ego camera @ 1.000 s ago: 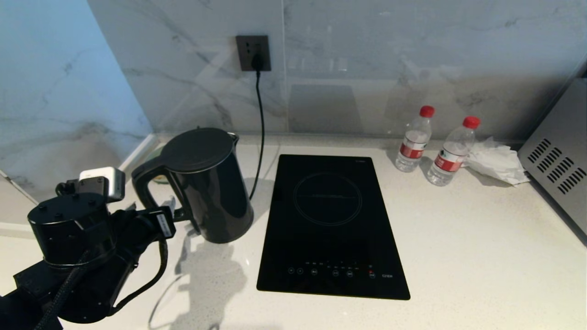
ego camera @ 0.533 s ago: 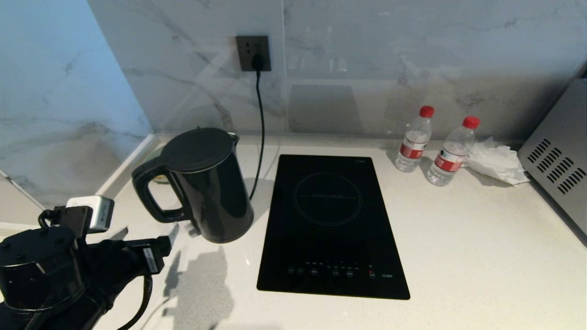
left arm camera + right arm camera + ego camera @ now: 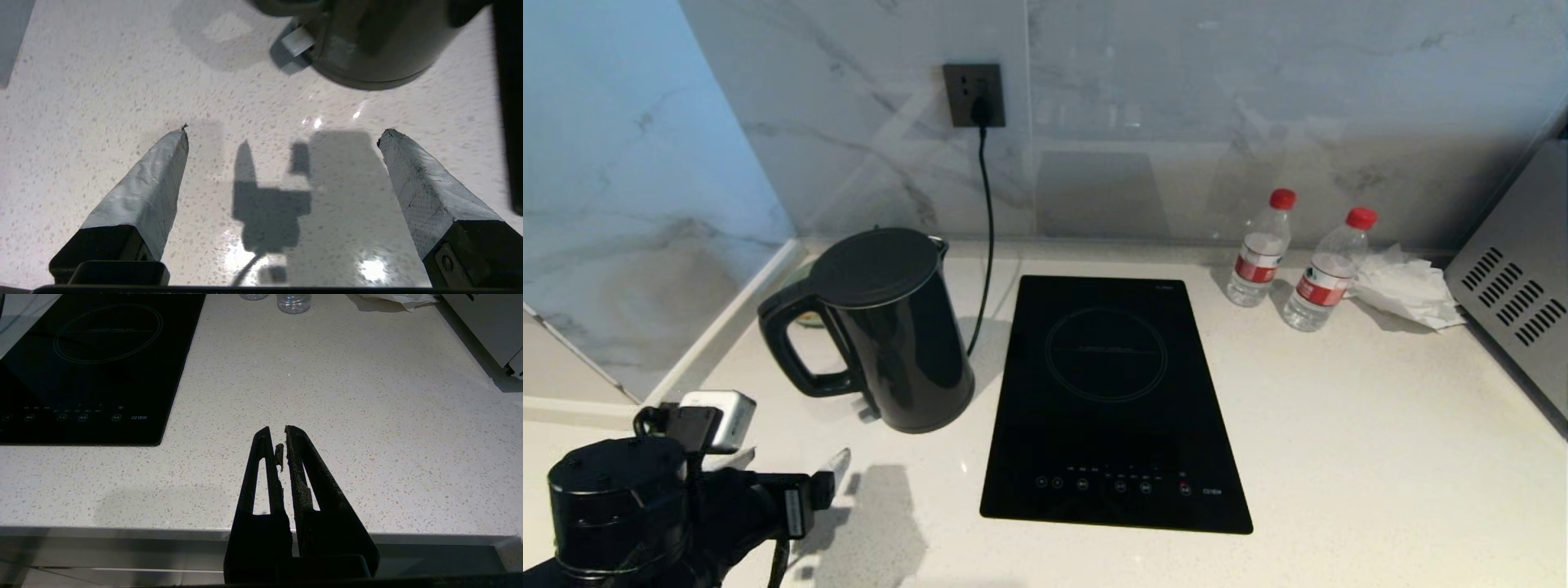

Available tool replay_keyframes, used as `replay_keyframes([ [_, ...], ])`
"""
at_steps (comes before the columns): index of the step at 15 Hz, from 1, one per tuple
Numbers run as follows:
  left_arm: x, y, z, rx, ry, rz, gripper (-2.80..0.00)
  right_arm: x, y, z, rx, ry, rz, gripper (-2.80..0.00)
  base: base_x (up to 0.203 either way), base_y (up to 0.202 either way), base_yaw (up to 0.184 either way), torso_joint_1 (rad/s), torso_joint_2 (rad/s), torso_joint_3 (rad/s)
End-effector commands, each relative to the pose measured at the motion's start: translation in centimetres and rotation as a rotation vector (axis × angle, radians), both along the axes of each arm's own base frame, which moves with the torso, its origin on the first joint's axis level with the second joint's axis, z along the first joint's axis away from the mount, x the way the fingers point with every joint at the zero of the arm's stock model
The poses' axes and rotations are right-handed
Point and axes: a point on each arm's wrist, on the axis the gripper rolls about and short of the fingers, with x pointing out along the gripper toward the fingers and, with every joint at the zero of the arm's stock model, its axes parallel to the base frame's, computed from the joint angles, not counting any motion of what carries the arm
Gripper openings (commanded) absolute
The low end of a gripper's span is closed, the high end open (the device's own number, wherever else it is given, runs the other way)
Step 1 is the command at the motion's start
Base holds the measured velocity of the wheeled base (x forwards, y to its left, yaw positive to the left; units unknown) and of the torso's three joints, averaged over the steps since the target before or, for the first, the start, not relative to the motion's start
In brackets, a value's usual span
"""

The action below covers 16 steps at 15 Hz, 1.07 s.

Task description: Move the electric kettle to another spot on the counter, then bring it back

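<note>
The electric kettle (image 3: pixel 890 335) is a glossy black jug with a flat lid. It stands upright on the counter (image 3: pixel 1339 457), left of the cooktop, with its loop handle turned toward the front left. My left gripper (image 3: pixel 833 469) hovers low over the counter in front of the handle, clear of it. In the left wrist view the left gripper (image 3: pixel 284 130) is open, with only speckled counter (image 3: pixel 81 102) between its grey fingers; the kettle's base (image 3: pixel 367 45) lies beyond the tips. My right gripper (image 3: pixel 277 428) is shut and empty at the counter's front edge.
The black glass cooktop (image 3: pixel 1111 400) lies right of the kettle. Two red-capped water bottles (image 3: pixel 1260 249) (image 3: pixel 1327 269), a crumpled tissue (image 3: pixel 1405 286) and a silver appliance (image 3: pixel 1515 294) are at the back right. A cord hangs from the wall socket (image 3: pixel 974 94) behind the kettle.
My left gripper was at the kettle's handle. It has opened and drawn back toward the counter's front edge. The kettle has stayed where it stood.
</note>
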Motion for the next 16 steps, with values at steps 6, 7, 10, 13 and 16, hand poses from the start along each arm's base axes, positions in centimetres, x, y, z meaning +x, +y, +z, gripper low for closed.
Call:
replay_keyframes([
  [6,5.5,0.1,-1.9,-0.022,0.064,0.106,0.00,0.0,0.0,0.0,0.000,-0.001,0.000,-2.80,0.000,0.000,0.000,0.000,0.00,0.000],
  [7,5.6,0.3,-1.9,-0.023,0.064,0.114,0.00,0.0,0.0,0.0,0.000,-0.001,0.000,-2.80,0.000,0.000,0.000,0.000,0.00,0.000],
  [10,5.8,1.1,-1.9,-0.023,0.062,0.147,0.00,0.0,0.0,0.0,0.000,-0.001,0.000,-2.80,0.000,0.000,0.000,0.000,0.00,0.000],
  [13,5.7,2.1,-1.7,-0.028,0.056,0.178,0.00,0.0,0.0,0.0,0.000,-0.001,-0.001,-2.80,0.000,0.000,0.000,0.000,0.00,0.000],
  [16,5.9,2.4,-1.5,-0.046,0.051,0.165,0.00,0.0,0.0,0.0,0.000,-0.001,0.000,-2.80,0.000,0.000,0.000,0.000,0.00,0.000],
])
